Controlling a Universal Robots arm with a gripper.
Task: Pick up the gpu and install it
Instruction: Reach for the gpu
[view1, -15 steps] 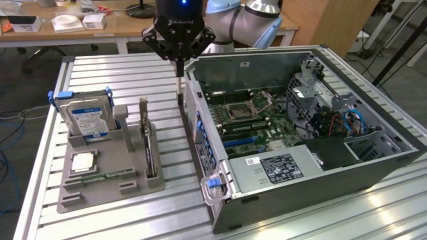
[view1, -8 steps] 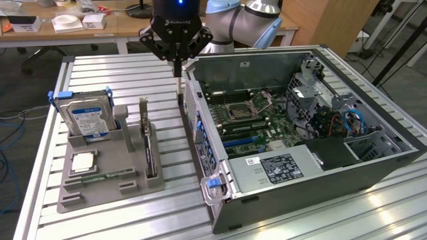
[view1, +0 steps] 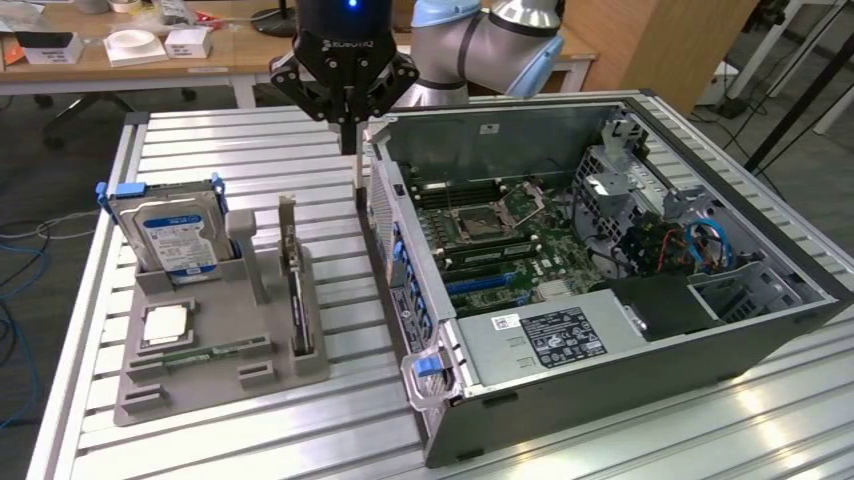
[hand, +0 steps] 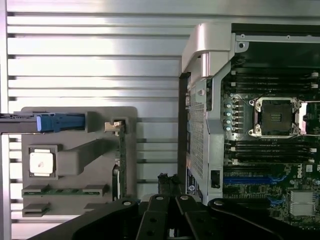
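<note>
Green gpu (view1: 291, 270) edgewise in holder (view1: 214, 352) — closed jaws near case (view1: 387, 235) edge.

place: robotics lab | evidence: robot arm (view1: 481, 40) at slatted metal table (view1: 214, 140); open pc case (view1: 601, 390); parts jig (view1: 200, 385); desk (view1: 134, 72) with boxes (view1: 187, 42) behind; floor cables (view1: 16, 262)

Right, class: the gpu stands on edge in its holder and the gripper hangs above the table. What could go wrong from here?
1. The gripper is shut and close to the computer case; a careless descent could strike that wall.
2. The gpu is thin and upright in the holder, with the hard drive nearby; an off-centre grip might tilt it or snag the holder.
</note>
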